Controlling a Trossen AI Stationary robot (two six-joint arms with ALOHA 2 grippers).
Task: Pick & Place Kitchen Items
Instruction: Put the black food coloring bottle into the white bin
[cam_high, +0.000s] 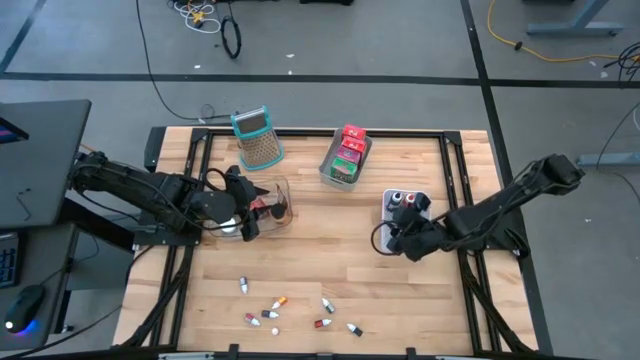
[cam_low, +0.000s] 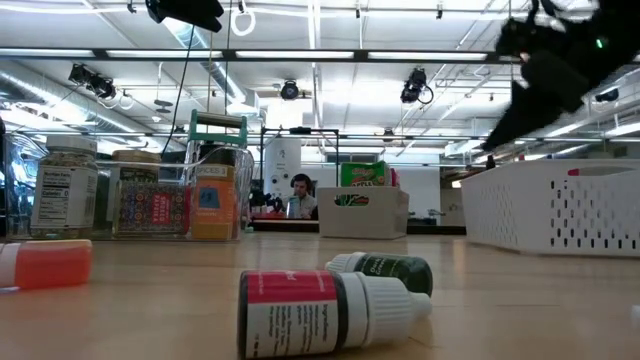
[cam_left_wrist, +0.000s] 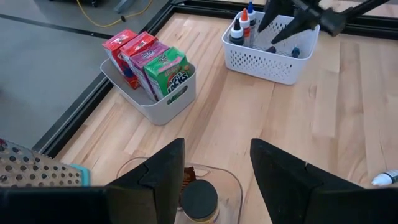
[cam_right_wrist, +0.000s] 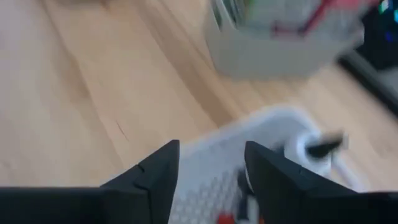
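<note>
The wooden table (cam_high: 330, 250) sat on a dark frame over grey floor with loose cables, and the low view looked past it into a bright workshop where a person (cam_low: 299, 195) sat at the far side.

The right gripper (cam_high: 400, 238) hung over the near edge of the white perforated basket (cam_high: 408, 207), its fingers (cam_right_wrist: 155, 177) spread apart with nothing between them. Its wrist view was smeared, so the small bottles (cam_left_wrist: 242, 28) in that basket were hard to make out there.

The left gripper (cam_high: 245, 222) hovered at the clear container (cam_high: 268, 200), jaws wide and empty, with a dark-lidded jar (cam_left_wrist: 200, 200) right below them. The rest of that container's load was cut off.

Just beyond the left gripper stood the teal-handled grater (cam_high: 257, 136). Farther out between both grippers sat the grey bin (cam_high: 343, 160) of red, pink and green packets (cam_left_wrist: 149, 62).

Well short of both grippers, toward the table's front, little capped bottles (cam_high: 285, 310) lay scattered on the wood. In the low view two lay tipped over, up close (cam_low: 330, 305).
</note>
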